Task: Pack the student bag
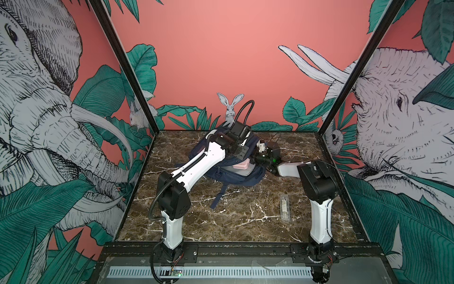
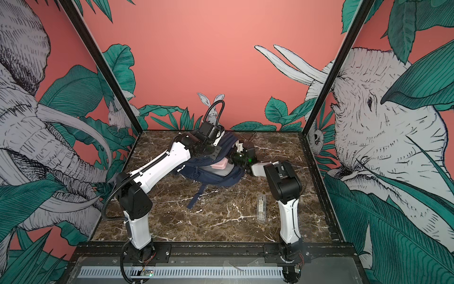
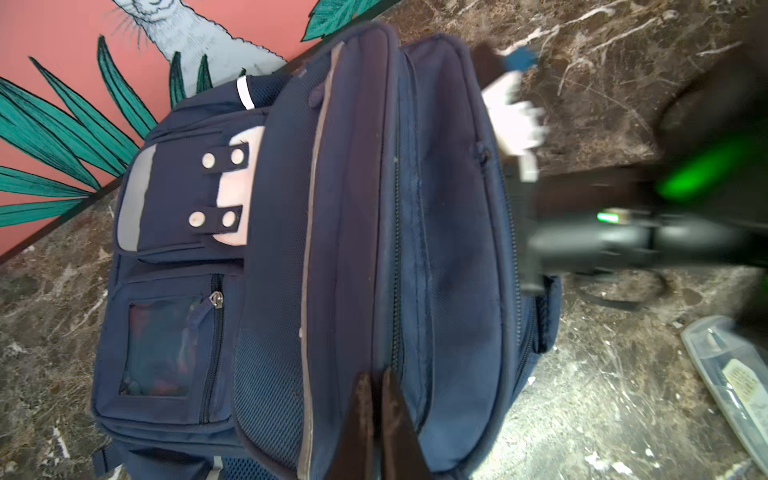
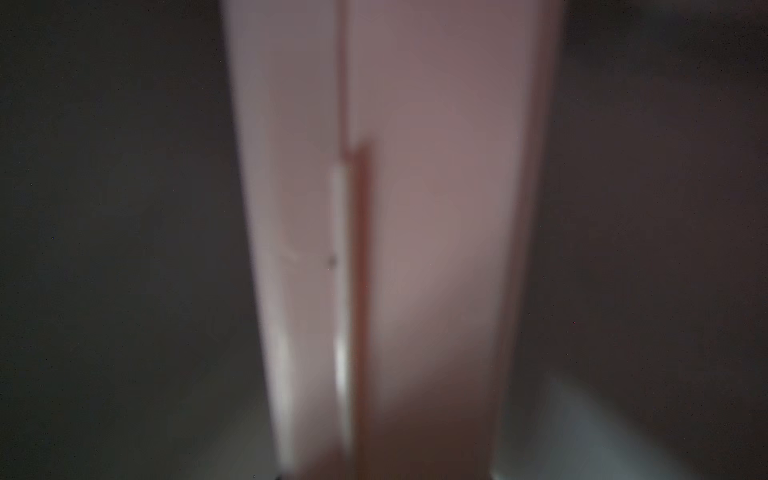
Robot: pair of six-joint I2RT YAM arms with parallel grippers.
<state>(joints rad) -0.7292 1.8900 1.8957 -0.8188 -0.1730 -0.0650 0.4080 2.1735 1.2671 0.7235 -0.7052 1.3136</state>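
Student bag (image 3: 365,208) fabric was pinched along its top ridge by the left gripper (image 3: 376,378), fingers pressed together on the seam beside the zip, as the left wrist view showed. That hold looked meant to prop the mouth open, so it needed to be firm and to pull up and away from the opening, not across it. The right gripper (image 1: 253,161) reached into the mouth from the right and appeared clamped on the pink box (image 1: 239,166). Its wrist view was filled by the box against darkness, and the fingers themselves were lost in blur. In both top views the box sat partly inside, one end showing in the opening. To finish well, the box wanted sliding deeper and flat against the bag's inside. It should be let go only once it rested there, then the gripper drawn straight out so the fingers would not snag lining or zip teeth.

Outward, the bag lay slumped in the far middle of the marble table (image 1: 221,221), a loose strap (image 1: 218,199) trailing towards the near edge. A clear plastic case (image 1: 285,207) lay well apart from it, near the right arm's base, probably another item to pack. The left forearm crossed above the bag and narrowed the room, and the sagging upper flap could have dropped onto the box
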